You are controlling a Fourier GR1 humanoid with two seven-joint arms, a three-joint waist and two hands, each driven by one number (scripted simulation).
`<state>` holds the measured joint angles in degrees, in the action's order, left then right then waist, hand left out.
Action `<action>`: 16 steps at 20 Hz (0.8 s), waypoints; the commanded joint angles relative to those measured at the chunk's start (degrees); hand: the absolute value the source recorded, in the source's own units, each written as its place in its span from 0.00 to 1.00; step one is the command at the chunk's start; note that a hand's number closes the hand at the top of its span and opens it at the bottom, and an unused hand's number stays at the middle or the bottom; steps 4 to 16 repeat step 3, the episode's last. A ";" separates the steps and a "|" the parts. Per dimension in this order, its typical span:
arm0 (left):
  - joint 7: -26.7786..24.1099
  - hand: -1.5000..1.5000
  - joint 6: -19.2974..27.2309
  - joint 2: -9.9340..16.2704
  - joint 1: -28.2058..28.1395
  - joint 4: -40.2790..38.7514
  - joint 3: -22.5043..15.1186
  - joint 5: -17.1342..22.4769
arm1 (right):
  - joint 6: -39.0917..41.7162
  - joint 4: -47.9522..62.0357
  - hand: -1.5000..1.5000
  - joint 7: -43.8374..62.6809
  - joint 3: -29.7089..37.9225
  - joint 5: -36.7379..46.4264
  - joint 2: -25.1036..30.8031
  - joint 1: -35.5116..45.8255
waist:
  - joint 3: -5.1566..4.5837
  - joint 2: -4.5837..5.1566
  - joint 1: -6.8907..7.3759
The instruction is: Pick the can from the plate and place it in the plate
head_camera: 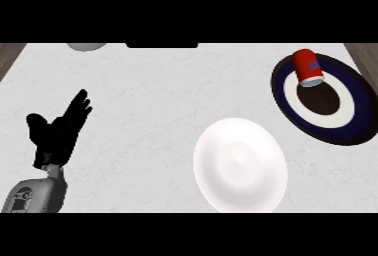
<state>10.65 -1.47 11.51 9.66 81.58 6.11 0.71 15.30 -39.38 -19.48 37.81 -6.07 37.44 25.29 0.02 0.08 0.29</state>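
A pale, faintly marbled counter (148, 100) fills the head view, with brown strips showing at its far corners. At the far edge a dark rectangular shape (162, 45) and part of a grey rounded object (86, 46) can be made out; what they are cannot be told.

On the right a dark blue plate (354, 100) with a white ring and a dark centre is seen. The red can (307, 66) lies on its side on the plate's far left part, its pale end turned toward the plate's middle. A white plate (239, 164) lies nearer, well apart from the can.

At the left the left hand (57, 132) is held up, fingers straight and together, thumb spread, nothing held. The right hand is not shown.

The can is judged light, stiff and smooth, so liable to slip or roll; it would best be taken round the middle of its side, thumb opposite fingers.
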 commanded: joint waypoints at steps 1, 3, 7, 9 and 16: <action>-1.41 0.50 -0.63 -0.94 0.40 -0.69 0.10 0.45 | -1.02 8.56 0.00 -4.14 -1.88 1.66 2.35 2.63 | 0.03 0.11 0.30; 2.14 0.50 0.30 -1.60 -1.17 3.12 -0.54 0.54 | 3.62 8.66 0.00 -2.77 -0.48 0.17 6.96 0.78 | 0.04 0.04 0.32; 2.14 0.50 0.30 -1.60 -1.17 3.12 -0.54 0.54 | 3.62 8.66 0.00 -2.77 -0.48 0.17 6.96 0.78 | 0.04 0.04 0.32; 2.14 0.50 0.30 -1.60 -1.17 3.12 -0.54 0.54 | 3.62 8.66 0.00 -2.77 -0.48 0.17 6.96 0.78 | 0.04 0.04 0.32; 2.14 0.50 0.30 -1.60 -1.17 3.12 -0.54 0.54 | 3.62 8.66 0.00 -2.77 -0.48 0.17 6.96 0.78 | 0.04 0.04 0.32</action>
